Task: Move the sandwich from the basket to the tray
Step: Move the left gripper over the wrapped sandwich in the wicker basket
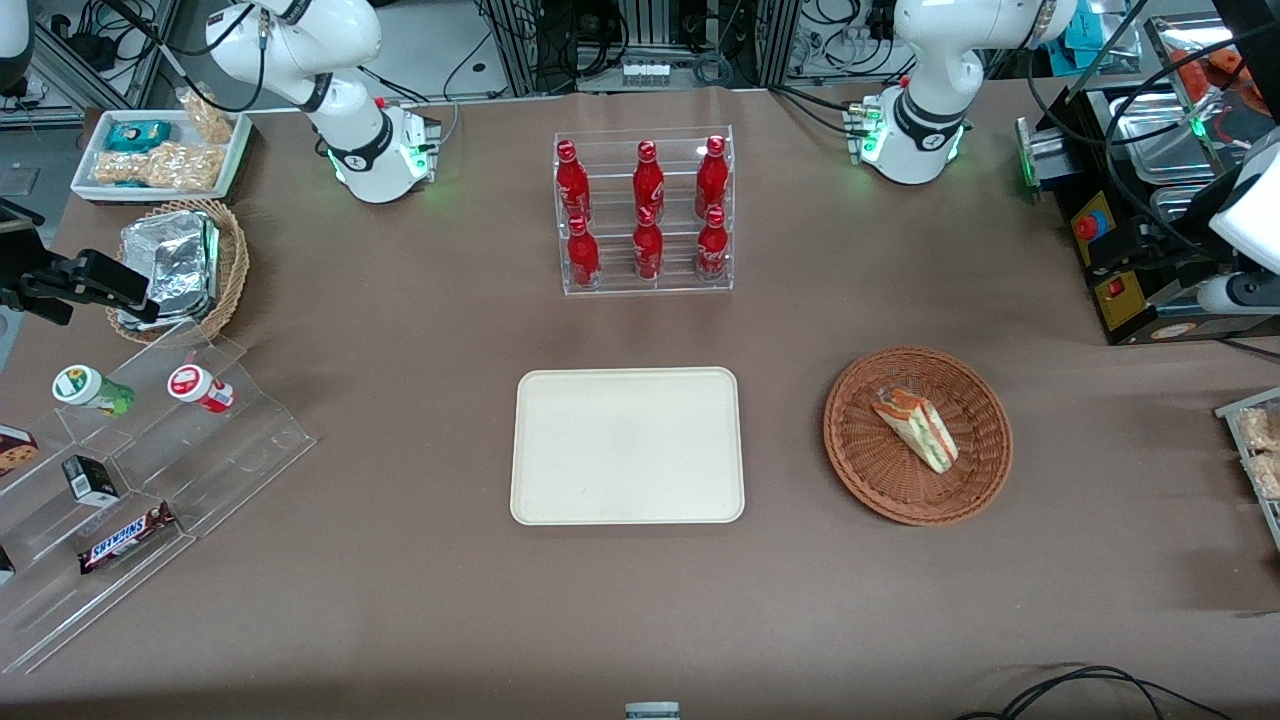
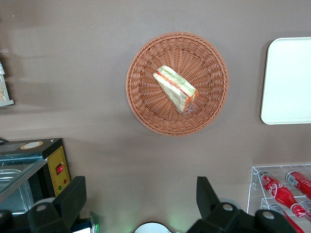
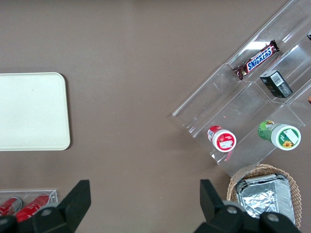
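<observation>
Front view: sandwich (image 1: 917, 429) lies in the basket (image 1: 862, 455), beside the bare tray (image 1: 627, 445), toward the working arm's end of the surface (image 1: 400, 600).

Left wrist view: tool (image 2: 141, 199) hangs high above the table, fingers (image 2: 73, 199) spread wide, gripping nothing.

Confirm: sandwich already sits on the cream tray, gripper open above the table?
Not quite. The front view shows the sandwich lying in the reddish-brown wicker basket; the cream tray holds nothing. The gripper does hang open above the table.

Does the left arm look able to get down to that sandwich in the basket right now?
Probably yes: the gripper is open above the table, and the sandwich lies uncovered in the shallow basket.
</observation>
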